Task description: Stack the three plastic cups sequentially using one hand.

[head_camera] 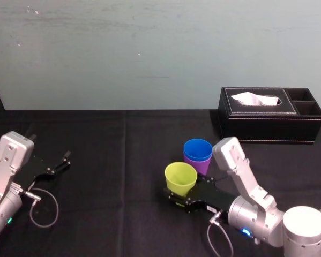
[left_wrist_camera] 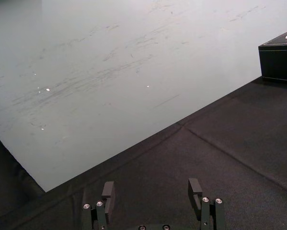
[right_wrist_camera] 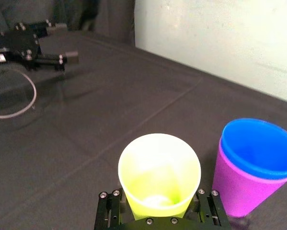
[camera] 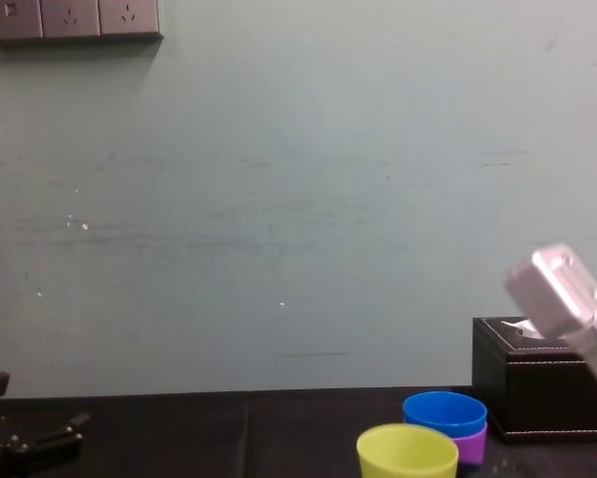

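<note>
- The right gripper [head_camera: 183, 197] clasps the yellow cup [head_camera: 180, 178] low on its wall, one jaw on each side, near the middle of the table [head_camera: 122, 160].
- The yellow cup stands upright, mouth up. Whether its base touches the cloth cannot be told.
- The blue cup [head_camera: 198, 150] sits nested inside the purple cup [head_camera: 203, 166], whose wall shows below the blue rim.
- This pair stands upright just to the far right of the yellow cup. The right wrist view shows a narrow gap between them.
- The box [head_camera: 267, 120] stands at the far right of the table, well apart from the cups.
- The left gripper [left_wrist_camera: 152, 191] hovers at the left side of the table, jaws wide apart with nothing between them.
</note>
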You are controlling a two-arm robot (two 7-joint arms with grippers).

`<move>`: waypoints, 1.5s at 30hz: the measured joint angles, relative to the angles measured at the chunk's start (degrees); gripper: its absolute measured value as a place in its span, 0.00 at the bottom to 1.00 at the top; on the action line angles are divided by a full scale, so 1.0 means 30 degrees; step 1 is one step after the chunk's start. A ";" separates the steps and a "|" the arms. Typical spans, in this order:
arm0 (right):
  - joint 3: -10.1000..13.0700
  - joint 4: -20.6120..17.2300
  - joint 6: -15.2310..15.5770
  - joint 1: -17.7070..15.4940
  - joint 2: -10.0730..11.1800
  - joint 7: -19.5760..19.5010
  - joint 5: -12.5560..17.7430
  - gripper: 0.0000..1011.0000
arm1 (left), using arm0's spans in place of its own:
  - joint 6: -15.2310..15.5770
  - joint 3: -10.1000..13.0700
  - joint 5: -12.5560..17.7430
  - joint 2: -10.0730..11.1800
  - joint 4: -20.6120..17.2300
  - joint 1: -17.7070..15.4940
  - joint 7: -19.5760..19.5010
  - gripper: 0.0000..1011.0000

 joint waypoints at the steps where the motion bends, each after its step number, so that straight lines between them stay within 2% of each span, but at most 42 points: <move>1: 0.0084 -0.0324 0.0134 -0.0008 0.0080 0.0016 0.0054 0.71 | 0.0001 -0.0001 0.0002 0.0000 -0.0001 -0.0002 -0.0001 0.99; 7: 0.0385 -0.1402 0.1299 0.0298 0.0227 0.0266 0.0691 0.71 | 0.0001 0.0000 0.0001 0.0000 -0.0001 -0.0001 0.0000 0.99; 12: 0.0551 -0.2116 0.2496 0.1329 0.0303 0.0266 0.1205 0.71 | 0.0001 0.0001 0.0001 0.0000 -0.0001 -0.0001 0.0000 0.99; 17: 0.0571 -0.1993 0.3053 0.2277 0.0284 0.0201 0.1355 0.71 | 0.0001 0.0000 0.0001 0.0000 -0.0001 -0.0002 0.0000 0.99; 20: 0.0564 -0.1396 0.3407 0.3249 0.0181 0.0066 0.1418 0.71 | 0.0001 0.0000 0.0001 0.0000 -0.0001 0.0000 -0.0001 0.99; 30: 0.0606 -0.0011 0.3417 0.4516 -0.0120 -0.0313 0.1643 0.71 | 0.0001 0.0000 0.0001 0.0001 -0.0001 -0.0002 0.0000 0.99; 45: 0.0831 0.0916 0.2902 0.4558 -0.0025 -0.0551 0.1833 0.71 | 0.0001 0.0001 0.0001 0.0000 -0.0001 -0.0001 0.0000 0.99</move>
